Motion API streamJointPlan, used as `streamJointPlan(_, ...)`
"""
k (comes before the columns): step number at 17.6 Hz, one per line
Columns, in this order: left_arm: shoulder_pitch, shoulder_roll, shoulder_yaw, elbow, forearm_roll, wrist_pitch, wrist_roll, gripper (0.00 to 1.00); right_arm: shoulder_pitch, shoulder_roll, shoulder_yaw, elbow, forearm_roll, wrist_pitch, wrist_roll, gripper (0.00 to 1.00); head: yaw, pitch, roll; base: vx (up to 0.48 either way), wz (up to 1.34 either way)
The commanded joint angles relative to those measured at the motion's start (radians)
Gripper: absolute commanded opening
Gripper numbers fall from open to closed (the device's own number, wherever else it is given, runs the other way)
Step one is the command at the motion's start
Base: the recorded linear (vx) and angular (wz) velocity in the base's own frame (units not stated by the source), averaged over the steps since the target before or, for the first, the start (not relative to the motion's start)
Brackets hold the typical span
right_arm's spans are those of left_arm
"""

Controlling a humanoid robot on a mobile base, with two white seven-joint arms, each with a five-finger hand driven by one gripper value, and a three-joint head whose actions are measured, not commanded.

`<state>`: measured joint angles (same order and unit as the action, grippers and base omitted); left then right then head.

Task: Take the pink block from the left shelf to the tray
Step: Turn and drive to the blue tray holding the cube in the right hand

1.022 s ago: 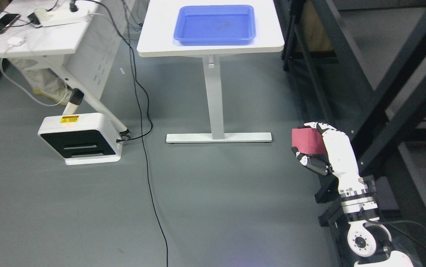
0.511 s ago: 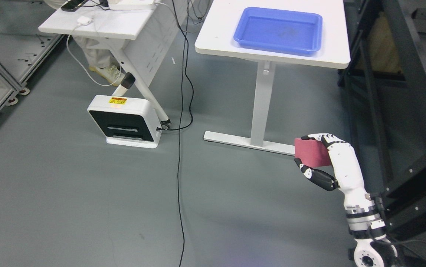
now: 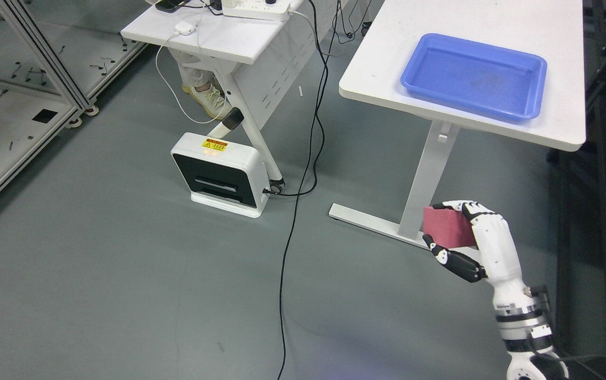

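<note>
White pedestal desk point(image 3: 493, 37), upper right. Second white desk point(image 3: 239, 39), upper left, carrying a power strip point(image 3: 253, 6), a small white charger point(image 3: 181, 28) and a dark phone point(image 3: 168, 5). White-and-black floor unit point(image 3: 219, 175) with yellow warning label, beside its leg. Black cable point(image 3: 295, 211) trailing across grey floor point(image 3: 97, 264). Metal-framed rack point(image 3: 23, 47), far left. A person's shoe point(image 3: 209, 98) under the second desk.

White robot hand point(image 3: 469, 237), black finger joints, silver ringed wrist, black cable.

One pink block point(image 3: 446, 227), one blue tray point(image 3: 530, 108), two white tables point(image 3: 377, 87), one hand point(image 3: 474, 240).
</note>
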<state>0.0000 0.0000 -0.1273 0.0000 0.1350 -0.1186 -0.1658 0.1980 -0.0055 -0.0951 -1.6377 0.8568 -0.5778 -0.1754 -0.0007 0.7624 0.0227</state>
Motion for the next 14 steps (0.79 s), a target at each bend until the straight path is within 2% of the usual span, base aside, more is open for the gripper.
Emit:
streamJointPlan(1, 0.020, 0.018, 0.000, -0.017, 0.000, 0.000, 0.000, 1.00, -0.002, -0.012, -0.008, -0.001, -0.001, -0.031, -0.042, 0.01, 0.0000, 0.000, 0.000, 0.232, 0.10)
streamJointPlan(9, 0.020, 0.018, 0.000, -0.017, 0.000, 0.000, 0.000, 1.00, -0.014, -0.012, -0.011, -0.001, 0.001, 0.004, -0.027, 0.01, 0.0000, 0.000, 0.000, 0.277, -0.16)
streamJointPlan(14, 0.020, 0.018, 0.000, -0.017, 0.000, 0.000, 0.000, 1.00, -0.015, -0.012, -0.012, -0.001, -0.001, -0.014, -0.033, 0.02, 0.0000, 0.000, 0.000, 0.291, -0.27)
